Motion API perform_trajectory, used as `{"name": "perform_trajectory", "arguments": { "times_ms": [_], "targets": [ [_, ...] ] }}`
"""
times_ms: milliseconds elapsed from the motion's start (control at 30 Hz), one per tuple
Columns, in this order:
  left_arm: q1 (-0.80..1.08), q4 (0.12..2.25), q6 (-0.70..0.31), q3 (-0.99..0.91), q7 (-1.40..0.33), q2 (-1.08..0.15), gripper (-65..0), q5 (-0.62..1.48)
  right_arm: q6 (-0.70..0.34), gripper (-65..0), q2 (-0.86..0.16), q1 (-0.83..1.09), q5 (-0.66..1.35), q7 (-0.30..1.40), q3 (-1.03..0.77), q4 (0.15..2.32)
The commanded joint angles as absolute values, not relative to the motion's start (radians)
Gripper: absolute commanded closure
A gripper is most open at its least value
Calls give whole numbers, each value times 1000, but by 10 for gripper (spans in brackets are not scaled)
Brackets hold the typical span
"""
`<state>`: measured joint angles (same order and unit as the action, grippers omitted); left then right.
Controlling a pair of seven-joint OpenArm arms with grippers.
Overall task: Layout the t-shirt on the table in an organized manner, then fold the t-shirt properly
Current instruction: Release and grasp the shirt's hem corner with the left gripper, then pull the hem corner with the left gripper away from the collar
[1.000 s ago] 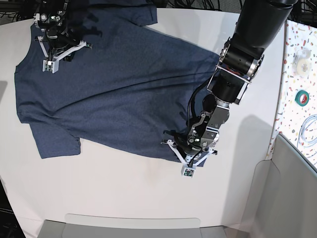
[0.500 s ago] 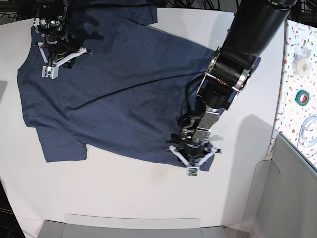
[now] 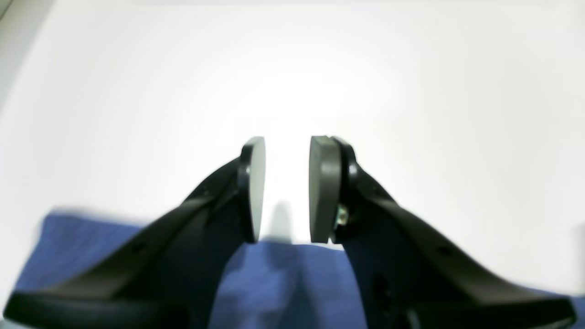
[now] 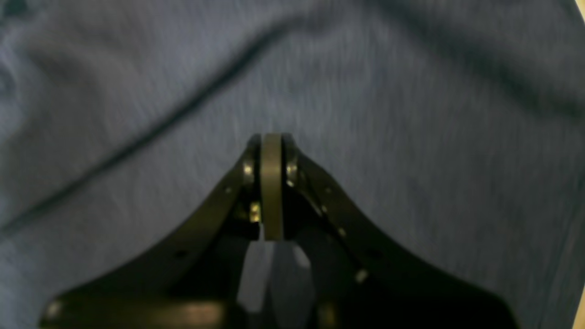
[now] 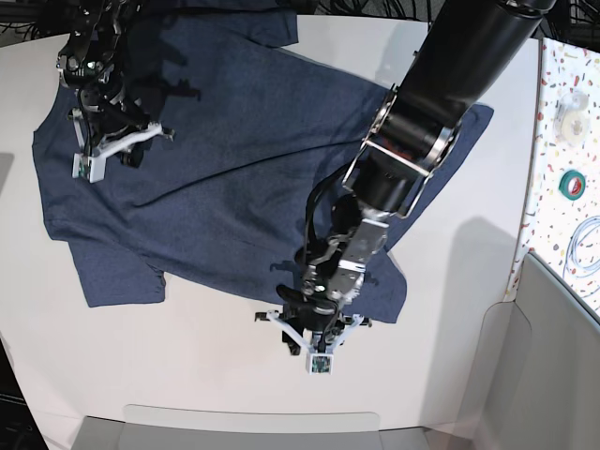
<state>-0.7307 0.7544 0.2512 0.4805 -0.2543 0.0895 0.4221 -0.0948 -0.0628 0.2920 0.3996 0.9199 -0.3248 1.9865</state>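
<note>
Left gripper (image 5: 316, 345) shifted since a second ago: then shut on the hem corner, now jaws parted with nothing between the pads (image 3: 325, 187), only bare table (image 3: 411, 91) showing through the gap and the hem edge just behind. Moved along the near hem toward the middle of the base view. T-shirt (image 5: 234, 159) lying spread on the table, plain side up, still skewed; hem corner dropped near the arm. Right gripper (image 4: 272, 183) closed, over the collar end of the cloth; whether pinching fabric cannot be told. Probably a regrasp for straightening; layout unfinished, folding not begun.
</note>
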Motion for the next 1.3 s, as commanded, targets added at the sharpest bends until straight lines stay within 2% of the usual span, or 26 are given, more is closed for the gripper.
{"name": "perform_trajectory", "arguments": {
  "times_ms": [0,133,200,300,400,667,1000,1267],
  "targets": [
    [-717,869,272,412,-289,56,-164,415,-91,0,-70,263,397,892,-354,2003],
    [-562,1288,251,206,-627,-19,-164,455,-82,0,-67,180,395,894,-394,1995],
    [-499,1443,170,153,-768,-67,-163,486,-76,0,-77,147,394,895,-394,1983],
    [-395,1567,48,91,-911,-134,-144,510,-21,0,-110,101,392,955,-410,1939],
    [-344,1561,-8,82,-987,-199,-127,506,-1,0,-119,73,392,1006,-453,1873],
    [-274,1512,-16,85,-1017,-234,-127,506,-2,0,-124,70,392,1004,-633,1709],
    [-145,1514,-16,76,-1006,-291,-126,509,-4,0,-125,19,392,1003,-633,1610],
    [2,1512,-13,74,-868,-389,-126,506,-4,0,-183,-39,392,1003,-628,1550]
  ]
}}
